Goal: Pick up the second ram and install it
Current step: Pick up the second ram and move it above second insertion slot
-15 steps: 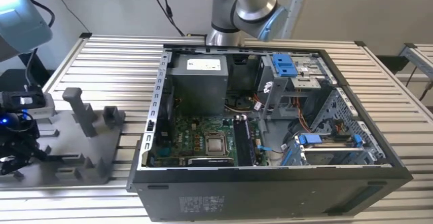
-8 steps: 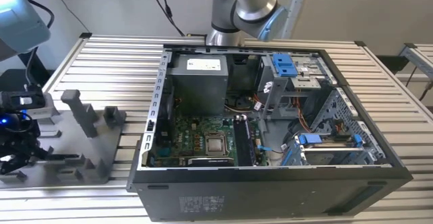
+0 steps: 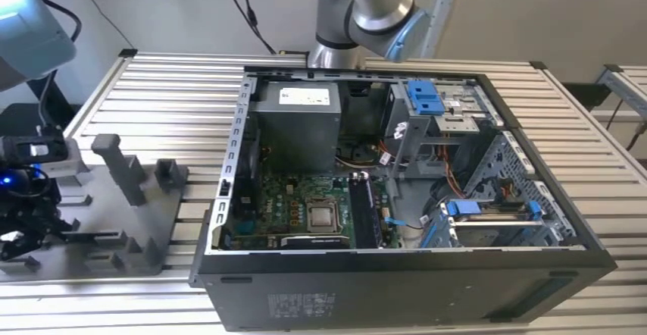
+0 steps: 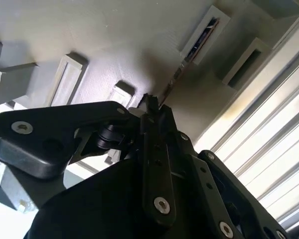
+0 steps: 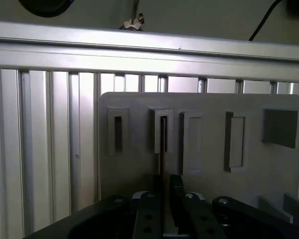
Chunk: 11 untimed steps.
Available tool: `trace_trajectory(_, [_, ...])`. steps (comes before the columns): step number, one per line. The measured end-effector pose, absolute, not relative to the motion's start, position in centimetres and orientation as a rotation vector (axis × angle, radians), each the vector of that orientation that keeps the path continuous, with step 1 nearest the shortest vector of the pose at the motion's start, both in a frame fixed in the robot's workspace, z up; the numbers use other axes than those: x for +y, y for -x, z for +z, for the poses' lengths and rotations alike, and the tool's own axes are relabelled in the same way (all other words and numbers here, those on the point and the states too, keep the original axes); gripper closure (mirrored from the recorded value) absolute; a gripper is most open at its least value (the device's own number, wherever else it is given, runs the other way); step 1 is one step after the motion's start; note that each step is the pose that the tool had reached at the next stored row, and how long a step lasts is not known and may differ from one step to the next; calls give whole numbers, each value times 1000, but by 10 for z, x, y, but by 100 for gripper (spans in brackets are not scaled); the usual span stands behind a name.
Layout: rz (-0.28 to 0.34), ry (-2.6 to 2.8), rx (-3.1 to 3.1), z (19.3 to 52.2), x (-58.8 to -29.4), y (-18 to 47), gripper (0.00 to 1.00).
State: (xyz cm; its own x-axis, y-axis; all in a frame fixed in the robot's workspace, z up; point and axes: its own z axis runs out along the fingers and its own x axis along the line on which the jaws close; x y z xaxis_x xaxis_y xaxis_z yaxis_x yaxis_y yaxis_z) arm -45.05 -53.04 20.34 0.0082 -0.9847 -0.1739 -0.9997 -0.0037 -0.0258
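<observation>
Ribbed aluminium surface (image 5: 45,149) | thin second ram (image 5: 162,144) edge-on in grey slotted tray (image 5: 212,144), long axis running into black end effector (image 5: 165,181) | grip: cannot tell

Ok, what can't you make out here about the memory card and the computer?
First wrist view: the memory card stands edge-on in the grey tray, its near end hidden behind the gripper.
Exterior view: the memory slots in the computer are too small and dark to show what sits in them.

Second ram (image 5: 162,149) thin, edge-on, standing in fixture slot (image 5: 156,130).
</observation>
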Motion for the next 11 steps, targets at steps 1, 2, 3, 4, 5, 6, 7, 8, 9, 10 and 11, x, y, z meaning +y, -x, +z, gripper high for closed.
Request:
trace_trajectory(1, [159, 2125, 2112, 203, -530, 451, 78])
trace_trajectory(2, [159, 2125, 2112, 203, -529, 451, 78])
trace_trajectory(3, [159, 2125, 2111, 203, -529, 451, 78])
trace_trajectory(4, [159, 2127, 2110, 203, -529, 451, 78])
trace_trajectory(5, [158, 2132, 2107, 202, -528, 450, 78])
trace_trajectory(6, [156, 2141, 2102, 201, -528, 451, 78])
trace_trajectory(7, [153, 2153, 2094, 201, -528, 451, 78])
trace_trajectory(8, [150, 2166, 2086, 200, -528, 451, 78])
trace_trajectory(9, [148, 2178, 2076, 199, -528, 451, 78])
trace_trajectory(10, [147, 2193, 2064, 198, -528, 451, 78])
trace_trajectory(11, [147, 2206, 2052, 198, -528, 451, 78])
